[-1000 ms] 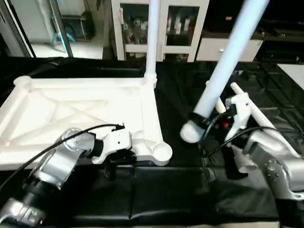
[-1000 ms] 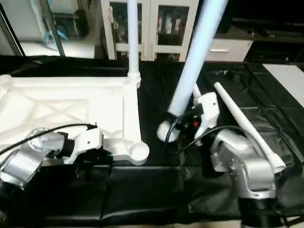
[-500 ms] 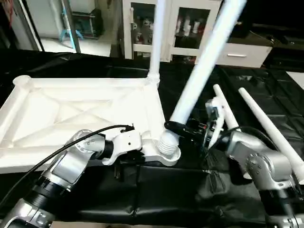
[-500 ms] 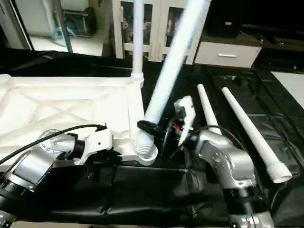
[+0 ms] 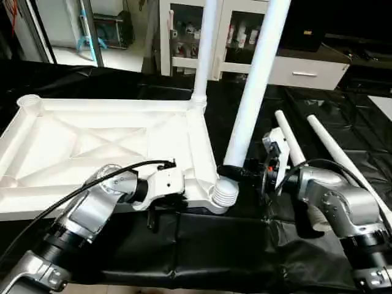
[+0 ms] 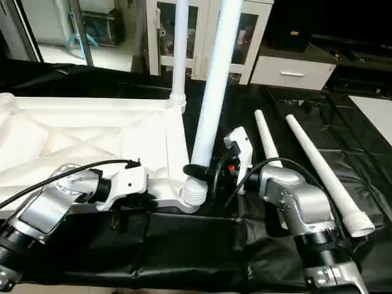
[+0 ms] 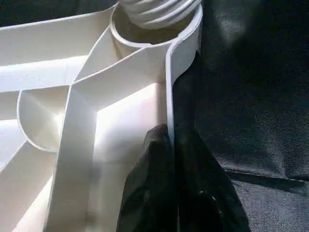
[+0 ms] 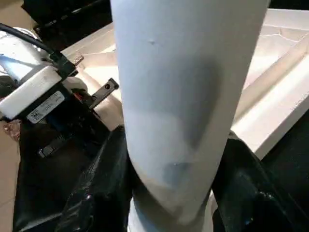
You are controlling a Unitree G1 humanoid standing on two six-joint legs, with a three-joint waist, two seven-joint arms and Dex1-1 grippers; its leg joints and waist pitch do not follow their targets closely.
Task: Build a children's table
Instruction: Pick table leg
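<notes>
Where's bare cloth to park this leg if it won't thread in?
Bare black cloth runs along the near edge, in front of the table top and between the forearms. The near corner socket is crowded: left gripper pinches the rim, right gripper holds the leg. Two spare legs fill the right side.

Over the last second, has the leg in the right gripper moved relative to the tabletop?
Yes. The leg has swung from off the tabletop's side onto its near corner socket, threaded end now resting in it.
</notes>
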